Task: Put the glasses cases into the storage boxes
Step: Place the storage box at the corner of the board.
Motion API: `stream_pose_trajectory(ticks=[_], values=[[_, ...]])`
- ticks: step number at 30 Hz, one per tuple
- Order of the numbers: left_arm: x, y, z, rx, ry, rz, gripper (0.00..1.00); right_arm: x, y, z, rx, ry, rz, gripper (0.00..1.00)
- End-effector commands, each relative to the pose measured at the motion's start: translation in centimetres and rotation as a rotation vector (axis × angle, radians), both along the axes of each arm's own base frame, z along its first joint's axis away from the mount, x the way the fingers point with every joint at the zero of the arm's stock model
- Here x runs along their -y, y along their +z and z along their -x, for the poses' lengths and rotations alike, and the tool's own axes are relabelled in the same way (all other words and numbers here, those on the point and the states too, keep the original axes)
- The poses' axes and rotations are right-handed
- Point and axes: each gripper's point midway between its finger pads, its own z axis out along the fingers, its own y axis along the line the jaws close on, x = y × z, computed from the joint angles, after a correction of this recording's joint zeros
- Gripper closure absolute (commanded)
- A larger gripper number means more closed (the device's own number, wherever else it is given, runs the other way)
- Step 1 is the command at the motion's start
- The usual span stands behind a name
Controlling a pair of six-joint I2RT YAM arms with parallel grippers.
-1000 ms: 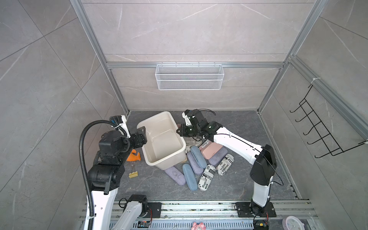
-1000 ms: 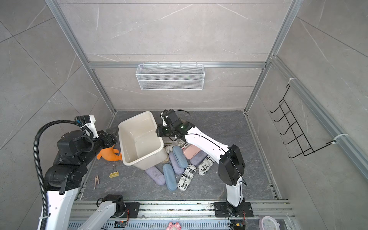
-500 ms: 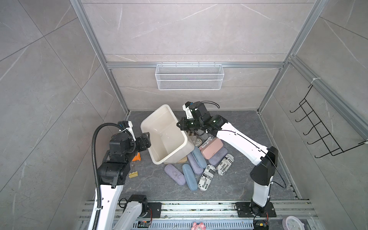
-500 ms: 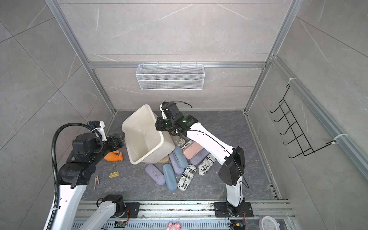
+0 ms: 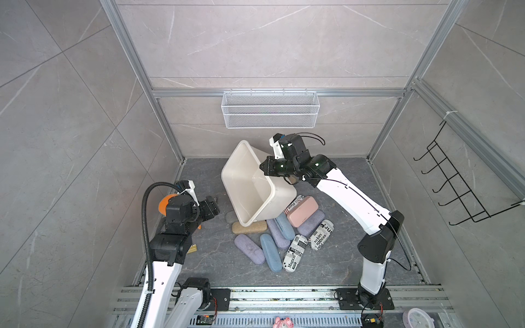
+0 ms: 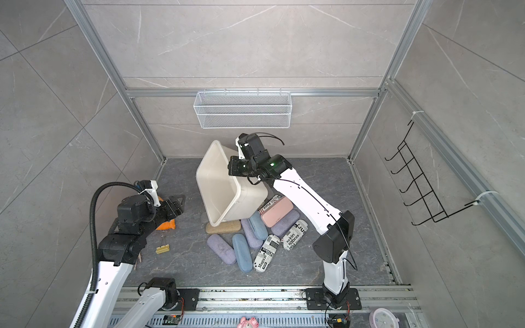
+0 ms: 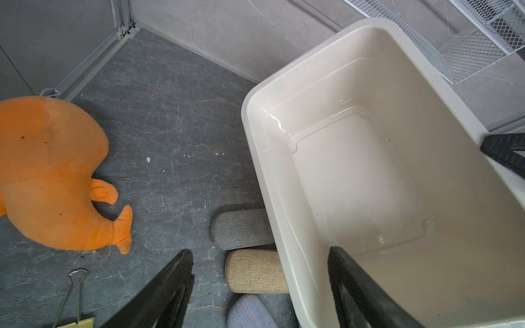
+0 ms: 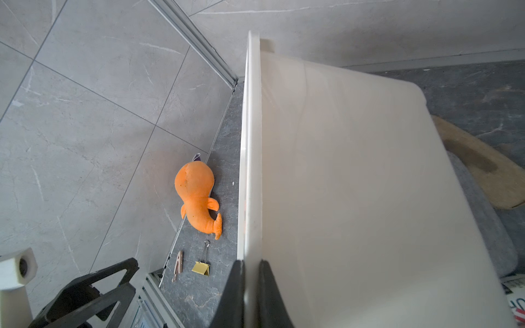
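Right hand point(image 8: 250, 284): clamped on the rolled rim of the storage box point(image 5: 250, 181), jaws pinched together on either side of the rim wall. Storage box: tilted steeply on its side, open mouth turned toward the left arm, lower corner held up above the tan case point(image 5: 249, 227) and the grey case point(image 7: 241, 228); interior empty in the left wrist view. Left hand point(image 6: 176, 205): jaws apart, holding nothing, poised just beside the box's open mouth. Remaining glasses cases: lying in a loose heap on the tabletop point(image 5: 335, 255) near the box, among them a pink case point(image 5: 302, 211), a lilac case point(image 5: 249, 249), a blue case point(image 5: 271, 255) and three newspaper-print cases point(image 5: 295, 253). Orange plush toy point(image 7: 51, 173) and yellow binder clip point(image 8: 201, 268): on the tabletop by the left wall.
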Motion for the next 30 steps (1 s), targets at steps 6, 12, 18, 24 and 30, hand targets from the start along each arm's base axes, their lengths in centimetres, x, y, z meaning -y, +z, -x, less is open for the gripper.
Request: stream_pose_trajectory(ticks=[6, 12, 18, 24, 30], values=[[1.5, 1.3, -1.1, 0.044, -0.057, 0.061, 0.24, 5.8, 3.2, -1.1, 0.072, -0.114, -0.021, 1.00], [1.8, 1.3, -1.3, 0.042, -0.073, 0.065, 0.25, 9.7, 5.3, -1.8, 0.107, -0.196, -0.045, 1.00], [2.1, 1.2, -1.5, 0.037, -0.088, 0.070, 0.25, 12.6, 8.7, -2.7, 0.146, -0.253, -0.094, 1.00], [2.2, 0.9, -1.5, 0.031, -0.092, 0.073, 0.26, 15.2, 8.7, -3.3, 0.137, -0.330, -0.100, 1.00], [2.3, 0.7, -1.3, 0.026, -0.100, 0.069, 0.26, 21.3, 7.0, -4.4, 0.140, -0.476, -0.043, 1.00]])
